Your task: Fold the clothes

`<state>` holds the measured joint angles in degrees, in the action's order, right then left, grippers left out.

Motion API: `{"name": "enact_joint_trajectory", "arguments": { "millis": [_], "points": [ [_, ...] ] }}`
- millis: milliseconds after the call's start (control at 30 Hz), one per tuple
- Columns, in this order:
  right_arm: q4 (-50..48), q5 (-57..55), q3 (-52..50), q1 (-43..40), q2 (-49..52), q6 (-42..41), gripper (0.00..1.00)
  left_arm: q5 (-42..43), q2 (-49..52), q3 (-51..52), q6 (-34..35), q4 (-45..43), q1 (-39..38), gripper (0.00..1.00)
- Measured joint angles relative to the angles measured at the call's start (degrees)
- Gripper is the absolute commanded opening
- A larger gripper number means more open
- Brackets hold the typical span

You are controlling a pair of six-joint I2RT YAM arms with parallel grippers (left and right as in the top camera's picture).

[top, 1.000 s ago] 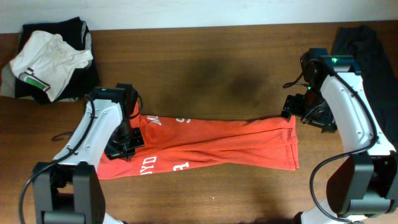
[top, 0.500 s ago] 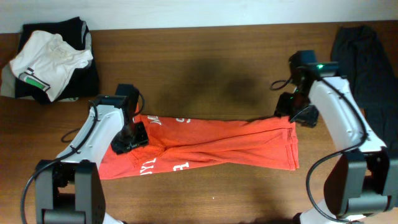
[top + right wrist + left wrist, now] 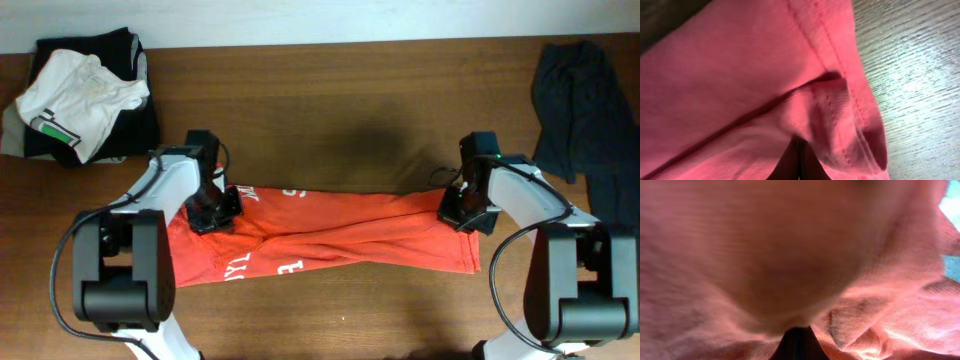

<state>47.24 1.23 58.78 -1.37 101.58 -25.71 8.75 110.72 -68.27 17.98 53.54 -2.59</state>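
Red-orange T-shirt lies as a long rumpled band across the near-middle of the table. The lettering end is at the robot's left and the hem end at its right. The far edge is roughly straight; the middle is twisted and creased.

At the far-left corner the left gripper is down on the cloth. Its wrist view is nothing but blurred fabric against the lens with 1 dark wedge at the bottom, and the jaws are closed. At the far-right hem corner the right gripper is also down. Its wrist view shows stitched hem puckered into a narrow dark tip, so the jaws look pinched tight on a fold of hem.

Likely step: take the 2 far corners, then lift and spread or fold over.

To do it well:
- confirm the left pinch before lifting, or that corner drops
- raise both arms together at an even height
- pull slightly apart to draw out the middle twist
- keep the cloth off the dark garment at the right and the white T-shirt at the far left

The right grip looks shallow and near the edge, so it may slip under tension.
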Motion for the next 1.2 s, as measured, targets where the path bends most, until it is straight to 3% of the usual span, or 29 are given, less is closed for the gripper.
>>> {"name": "enact_joint_trajectory", "arguments": {
  "millis": [367, 533, 567, 600, 633, 667, 700, 733, 833, 1200],
  "points": [
    [-5.55, 4.26, -1.36, 0.00, 0.26, 0.02, 0.04, 2.99, 0.57, -0.31, 0.00, 0.28, 15.37, 0.02],
    [3.23, 4.22, 2.97, 0.04, 1.60, 1.81, 0.04, 2.25, 0.68, -0.50, 0.00, 1.11, 19.45, 0.07],
    [7.41, 4.02, 6.14, 0.00, 1.33, 2.75, 0.14, 0.96, 0.92, -1.07, 0.02, 1.55, 20.33, 0.15],
    [9.05, 3.96, 8.22, 0.00, 1.31, 3.50, 0.54, -0.48, 1.27, -1.90, 0.07, 2.08, 21.07, 0.27],
    [12.15, 3.45, 12.72, -0.09, 0.72, 5.11, 0.82, -1.99, 1.64, -2.91, 0.24, 2.36, 21.40, 0.45],
    [14.49, 2.73, 16.00, -0.15, 0.31, 5.68, 0.98, -3.58, 1.92, -3.80, 0.26, 2.54, 21.49, 0.60],
    [14.75, 2.34, 17.53, -0.35, -0.17, 6.40, 0.99, -4.31, 2.08, -4.42, 0.20, 3.32, 21.49, 0.92],
    [14.60, 1.92, 17.94, -0.52, -0.35, 7.43, 0.99, -5.27, 2.12, -5.70, 0.20, 4.76, 21.53, 0.99],
    [12.76, 2.71, 16.35, -0.72, -0.17, 9.44, 0.99, -6.29, 0.00, -7.72, 0.24, 6.69, 21.70, 0.99],
    [-3.17, 22.69, -1.16, -0.76, -0.02, 12.66, 0.99, -4.26, -4.02, -7.93, 0.22, 10.01, 21.70, 0.99]
  ]
}}
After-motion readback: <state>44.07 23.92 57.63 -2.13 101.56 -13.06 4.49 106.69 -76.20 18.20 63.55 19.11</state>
